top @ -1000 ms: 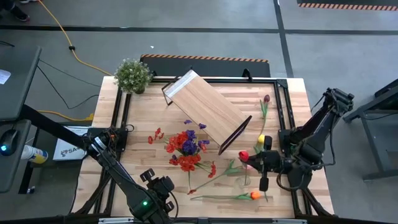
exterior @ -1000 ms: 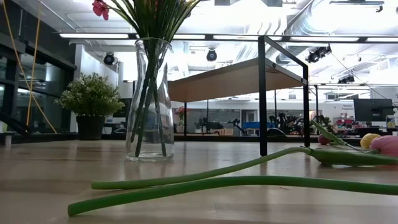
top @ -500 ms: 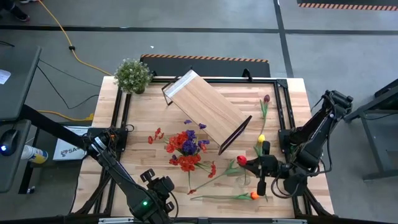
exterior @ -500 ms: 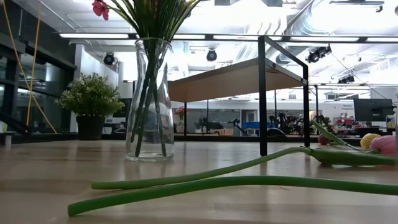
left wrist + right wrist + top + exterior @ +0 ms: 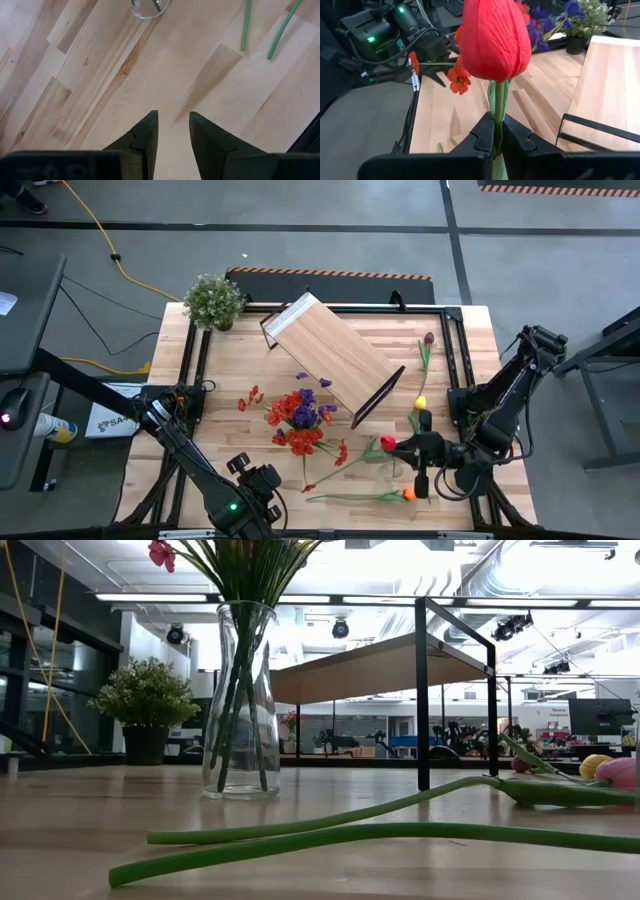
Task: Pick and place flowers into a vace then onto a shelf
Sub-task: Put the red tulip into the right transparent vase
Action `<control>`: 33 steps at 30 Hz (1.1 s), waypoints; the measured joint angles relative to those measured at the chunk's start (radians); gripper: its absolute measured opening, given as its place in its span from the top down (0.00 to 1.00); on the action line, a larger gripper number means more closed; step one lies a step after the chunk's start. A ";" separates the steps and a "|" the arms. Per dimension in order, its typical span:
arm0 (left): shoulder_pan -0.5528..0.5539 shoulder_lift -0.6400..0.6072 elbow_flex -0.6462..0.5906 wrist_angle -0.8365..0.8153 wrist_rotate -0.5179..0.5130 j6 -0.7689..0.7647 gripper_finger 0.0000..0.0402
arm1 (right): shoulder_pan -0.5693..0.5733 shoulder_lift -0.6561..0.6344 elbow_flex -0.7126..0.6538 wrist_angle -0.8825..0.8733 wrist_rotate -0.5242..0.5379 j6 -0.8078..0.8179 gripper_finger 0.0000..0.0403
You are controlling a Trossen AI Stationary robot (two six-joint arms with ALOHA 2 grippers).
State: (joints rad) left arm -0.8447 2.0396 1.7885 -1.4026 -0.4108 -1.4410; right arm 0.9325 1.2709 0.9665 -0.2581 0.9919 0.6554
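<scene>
A clear glass vase (image 5: pixel 240 700) (image 5: pixel 300 423) stands mid-table on its base, with red sprays and purple sprigs in it. My right gripper (image 5: pixel 398 446) (image 5: pixel 495 132) is right of the vase, shut on a red tulip (image 5: pixel 387 443) (image 5: pixel 495 35). An orange tulip (image 5: pixel 410 494), a yellow tulip (image 5: pixel 420 402) and a dark maroon one (image 5: pixel 429 338) lie flat on the table. The light-wood shelf (image 5: pixel 330 358) stands at an angle behind the vase. My left gripper (image 5: pixel 173 125) (image 5: pixel 255 472) waits open over the table's near edge. My right gripper pinches the red tulip's green stem just under the blossom (image 5: pixel 496 117) between its two fingers. The fingers come about level from the table's right side and close across the stem. The blossom sticks out past the fingertips, clear of the table; the stem shows again below the fingers.
A bushy green potted plant (image 5: pixel 213 301) sits at the table's far left corner. Long green stems (image 5: pixel 330 830) lie across the near part of the table, their cut ends (image 5: pixel 244 30) near my left gripper. Black frame rails (image 5: pixel 195 370) run along the table's sides.
My right gripper has moved a little toward the table's near edge, carrying the red tulip with it and staying shut on it. The vase, the shelf and the lying flowers have kept their places.
</scene>
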 joint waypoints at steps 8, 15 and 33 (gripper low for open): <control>0.000 0.000 0.000 0.015 0.000 0.000 0.64 | 0.000 0.000 0.000 -0.064 -0.038 0.085 0.95; 0.000 0.000 0.000 0.018 0.000 0.000 0.64 | 0.000 0.000 0.000 -0.066 -0.041 0.089 0.95; 0.000 0.000 0.000 0.018 0.000 0.000 0.64 | -0.003 0.000 0.000 -0.067 -0.095 0.087 0.95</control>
State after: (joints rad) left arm -0.8444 2.0396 1.7885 -1.3842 -0.4110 -1.4410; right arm 0.9291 1.2709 0.9665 -0.3248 0.8970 0.7425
